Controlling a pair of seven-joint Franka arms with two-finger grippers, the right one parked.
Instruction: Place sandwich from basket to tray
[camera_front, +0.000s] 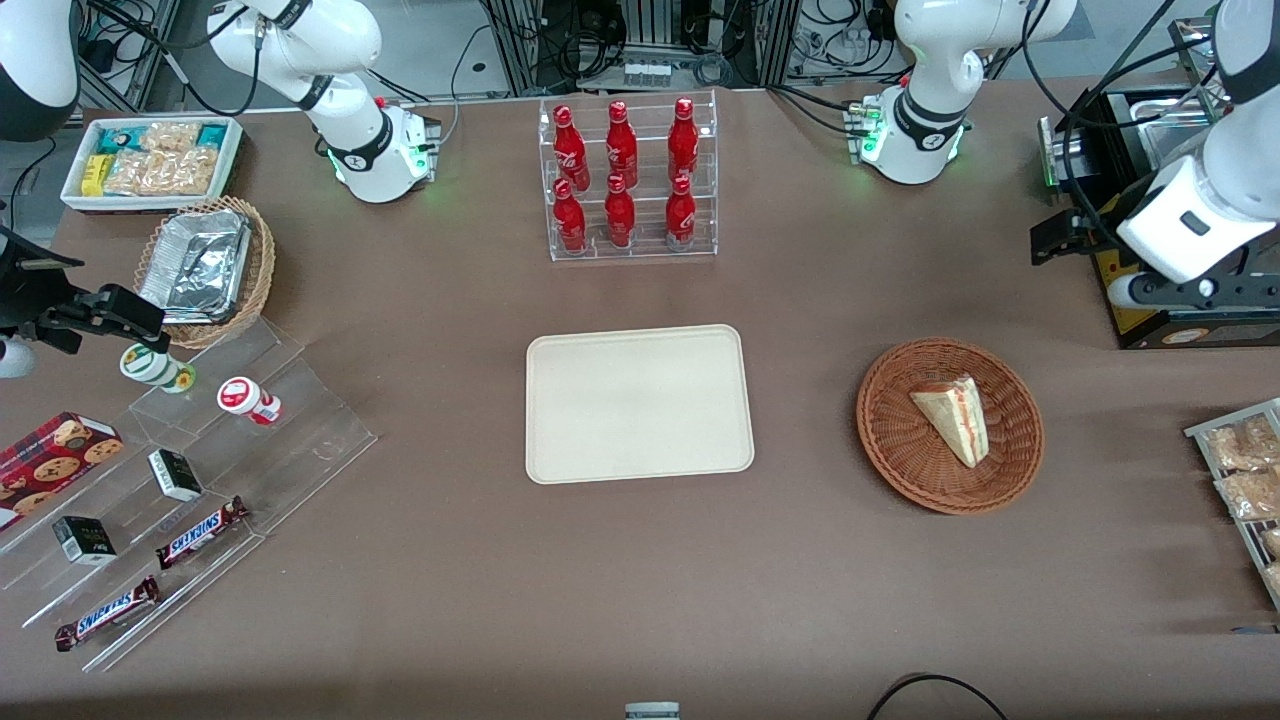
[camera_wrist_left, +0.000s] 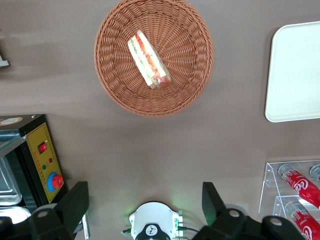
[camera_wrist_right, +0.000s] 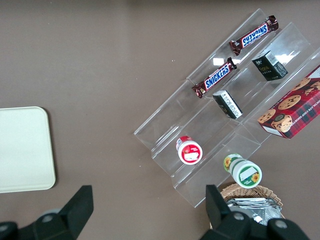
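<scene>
The sandwich (camera_front: 955, 418) is a wrapped pale wedge with red and green filling on its edge. It lies in the round reddish-brown wicker basket (camera_front: 880, 440), toward the working arm's end of the table. The beige tray (camera_front: 640, 405) lies flat mid-table beside the basket, with nothing on it. My left gripper (camera_front: 1052, 240) hangs high above the table, farther from the front camera than the basket and apart from it. In the left wrist view the gripper (camera_wrist_left: 145, 202) is open wide and holds nothing, and the sandwich (camera_wrist_left: 148, 60), the basket (camera_wrist_left: 115, 75) and the tray (camera_wrist_left: 295, 75) all show.
A clear rack of red bottles (camera_front: 625, 180) stands farther from the front camera than the tray. A black box with a yellow panel (camera_front: 1160, 320) sits by my gripper. A rack of snack packets (camera_front: 1245, 470) lies at the working arm's end. A clear stepped shelf (camera_front: 200, 470) stands toward the parked arm's end.
</scene>
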